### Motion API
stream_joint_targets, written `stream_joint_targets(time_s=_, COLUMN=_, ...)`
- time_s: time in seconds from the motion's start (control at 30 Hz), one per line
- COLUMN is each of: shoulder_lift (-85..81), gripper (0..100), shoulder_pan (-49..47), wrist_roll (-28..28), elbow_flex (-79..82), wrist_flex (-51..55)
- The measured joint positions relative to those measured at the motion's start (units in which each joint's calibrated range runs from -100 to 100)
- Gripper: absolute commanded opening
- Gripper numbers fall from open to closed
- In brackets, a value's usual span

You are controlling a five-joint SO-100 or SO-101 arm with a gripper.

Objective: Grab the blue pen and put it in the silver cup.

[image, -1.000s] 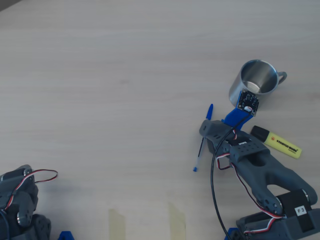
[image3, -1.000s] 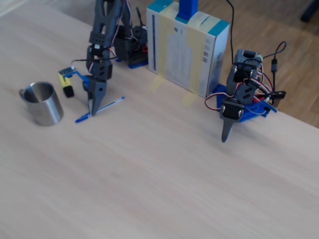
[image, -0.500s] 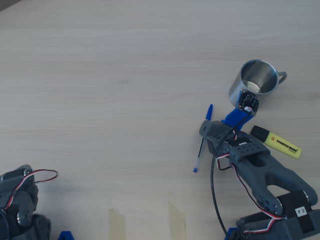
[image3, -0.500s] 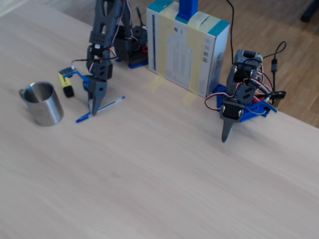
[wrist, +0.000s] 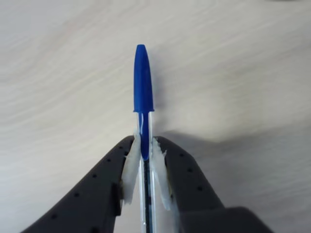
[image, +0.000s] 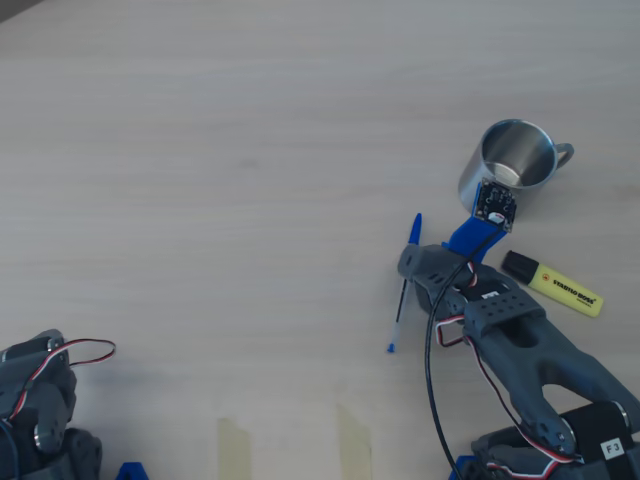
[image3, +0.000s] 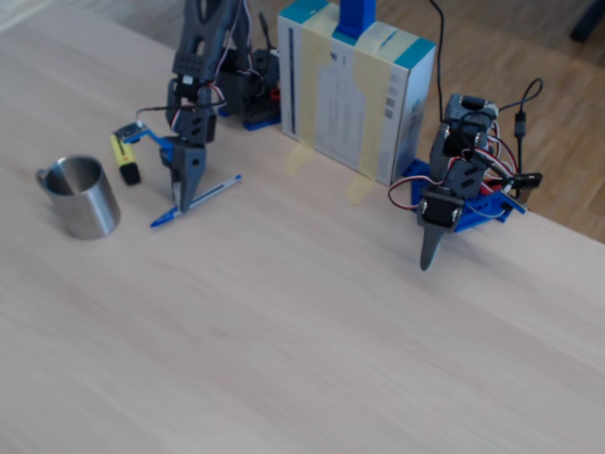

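The gripper (wrist: 145, 160) is closed on the blue pen (wrist: 143, 92), hiding only part of the barrel; the cap probably points toward the silver cup (image: 515, 165).

The arm reaches down steeply near the table's far edge in the fixed view, its gripper (image3: 183, 203) pointing at the tabletop (white-padded fingers (wrist: 131, 167) nearly closed), clamping the blue pen (wrist: 143, 87).
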Motion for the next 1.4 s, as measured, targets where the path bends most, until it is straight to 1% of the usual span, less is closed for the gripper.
stream_joint_targets(time_s=0.67, shoulder_lift=-14.9, gripper=2, shoulder_pan=-4.8, wrist_roll=-0.2, elbow_flex=0.1, wrist_flex=0.0)
stream_joint_targets(time_s=1.23, shoulder_lift=-29.9, gripper=2, shoulder_pan=-5.7, wrist_roll=0.1, elbow_flex=0.1, wrist_flex=0.0)
stream_joint_targets(time_s=1.4, shoulder_lift=-32.3, gripper=2, shoulder_pan=-6.7, wrist_roll=2.1, elbow_flex=0.1, wrist_flex=-2.3)
